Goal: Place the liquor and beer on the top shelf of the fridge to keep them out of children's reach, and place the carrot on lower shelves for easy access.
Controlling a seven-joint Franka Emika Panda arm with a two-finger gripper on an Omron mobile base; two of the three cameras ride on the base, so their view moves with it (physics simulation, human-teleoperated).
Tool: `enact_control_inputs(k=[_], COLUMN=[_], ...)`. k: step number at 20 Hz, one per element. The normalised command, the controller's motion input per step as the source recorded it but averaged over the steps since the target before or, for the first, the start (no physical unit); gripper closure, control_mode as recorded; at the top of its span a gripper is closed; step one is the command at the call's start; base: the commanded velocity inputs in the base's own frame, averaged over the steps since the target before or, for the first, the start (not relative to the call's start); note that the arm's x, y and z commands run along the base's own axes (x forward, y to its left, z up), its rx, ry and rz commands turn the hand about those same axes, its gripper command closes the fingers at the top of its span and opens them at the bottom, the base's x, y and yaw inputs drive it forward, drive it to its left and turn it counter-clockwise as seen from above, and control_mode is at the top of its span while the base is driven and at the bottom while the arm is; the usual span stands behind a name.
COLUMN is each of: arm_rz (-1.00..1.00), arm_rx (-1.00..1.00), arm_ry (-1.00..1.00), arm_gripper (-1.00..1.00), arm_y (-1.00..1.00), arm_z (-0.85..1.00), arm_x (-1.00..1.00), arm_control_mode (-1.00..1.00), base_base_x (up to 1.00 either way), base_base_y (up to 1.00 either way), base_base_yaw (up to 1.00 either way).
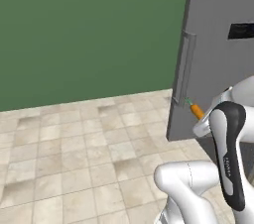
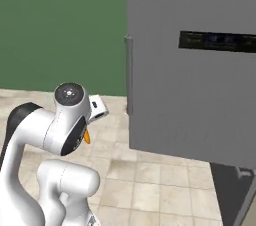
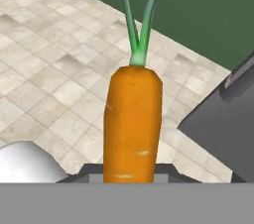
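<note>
Carrot (image 3: 132,124) status: held in the end effector (image 3: 130,176), whose jaws are pressed onto its lower end. In the hand view it stands straight out from the end effector, orange body first, green stem pointing away. In the left base view the carrot (image 1: 197,111) shows as a small orange tip with a green stem just beside the lower edge of the fridge door (image 1: 218,44), off the floor. In the right base view only a sliver of orange (image 2: 86,136) shows behind the arm's upper joint.

Progress, as judged from these views: the carrot is picked up but not yet placed on a lower shelf. The fridge (image 2: 200,70) presents a flat grey outer panel with a vertical handle (image 1: 184,67) along its edge and a dark display strip (image 2: 217,41) near the top. No interior, shelf or opening is visible, so whether the liquor and beer are already on the top shelf cannot be told. The remaining step for the carrot is likely to bring it round the grey panel to the interior and set it on a lower shelf.

Surroundings: no counter carries anything here. The floor (image 1: 74,153) is beige tile with mottled darker patches. A plain dark green wall (image 1: 84,29) stands behind it, meeting the floor in a straight line that runs up to the fridge's edge.
</note>
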Motion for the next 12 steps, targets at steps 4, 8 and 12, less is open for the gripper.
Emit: enact_control_inputs(k=[4,8,12], arm_rz=[0.0,0.0,0.0], arm_rx=[0.0,0.0,0.0], arm_ry=[0.0,0.0,0.0], arm_gripper=[1.0,1.0,1.0], arm_y=[0.0,0.0,0.0], arm_z=[0.0,0.0,0.0], arm_x=[0.0,0.0,0.0], arm_control_mode=[1.0,1.0,1.0], base_base_x=[-0.01,0.11,0.25], base_base_y=[0.7,0.43,0.2], base_base_yaw=[0.45,0.15,-0.14])
